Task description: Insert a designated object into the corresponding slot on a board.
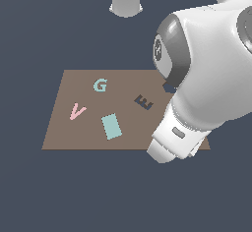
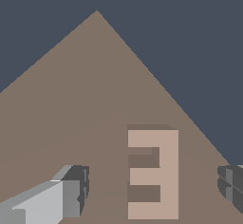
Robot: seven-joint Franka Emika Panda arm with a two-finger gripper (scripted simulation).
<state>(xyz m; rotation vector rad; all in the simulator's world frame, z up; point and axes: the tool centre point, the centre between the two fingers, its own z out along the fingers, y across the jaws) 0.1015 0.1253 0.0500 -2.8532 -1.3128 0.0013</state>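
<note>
In the wrist view the designated object (image 2: 153,173), a thick pinkish-beige E-shaped block, lies flat on the brown board (image 2: 95,99) near one of its corners. My gripper (image 2: 153,188) is open and straddles it. One finger (image 2: 71,192) and the other (image 2: 231,185) stand apart from the block on either side. The exterior view shows the slot (image 1: 143,101), a dark E-shaped recess right of the middle of the board (image 1: 74,132). In that view the arm (image 1: 206,78) hides both the block and the gripper.
On the board lie a teal G (image 1: 100,85), a pink V (image 1: 77,111) and a teal rectangle (image 1: 111,126). A white robot base (image 1: 126,0) stands beyond the board's far edge. The arm covers the board's side at the exterior view's right.
</note>
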